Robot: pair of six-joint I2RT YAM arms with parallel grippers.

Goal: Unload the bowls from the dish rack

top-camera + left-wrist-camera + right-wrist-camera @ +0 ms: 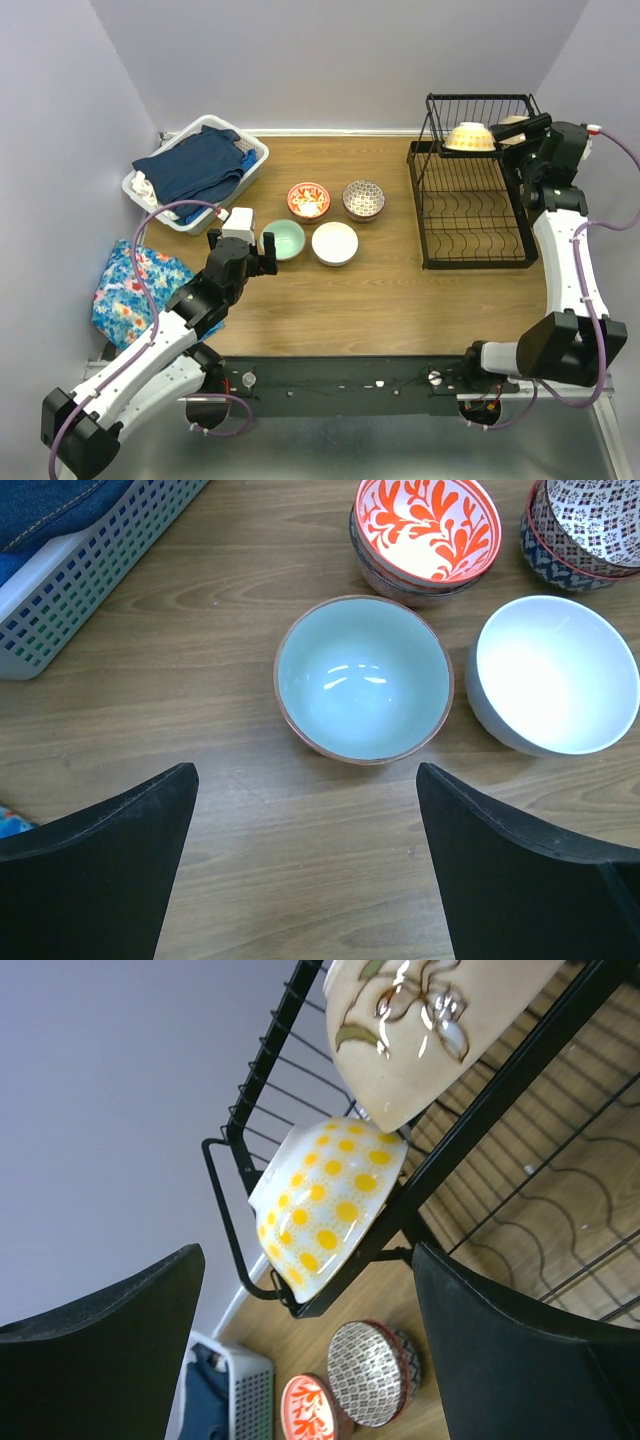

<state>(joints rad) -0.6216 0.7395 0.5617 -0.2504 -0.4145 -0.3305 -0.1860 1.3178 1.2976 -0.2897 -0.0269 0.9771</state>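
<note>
Slipping is the main danger here, in my judgement. The cream bowl with yellow dots (325, 1205) lies tilted at the front corner of the upper tier of the black wire dish rack (470, 215), and its rim leans against the edge bar. Its wall is round and glazed. If the fingers close on the curve and not across the rim, the bowl may squeeze out and drop to the lower tier or to the worktop (400, 310). A second danger is the beige bowl with a leaf drawing (420, 1030). It is right next to the dotted bowl and seems to touch it, so taking the dotted bowl away may let the beige one slide or tip. The thin wires are also close, and a finger could catch on one.

The right end effector (305, 1255) is released, with its two fingers wide apart and holding nothing. In the right wrist view the dotted bowl sits in line with the gap between them but farther ahead, apart from both fingers.

The left end effector (305, 780) is also released and empty, well above the worktop just before the mint green bowl (362, 680). Near it stand the white bowl (555, 675), the red-orange floral bowl (425, 525) and the dark patterned bowl (590, 525), all off the rack.
</note>
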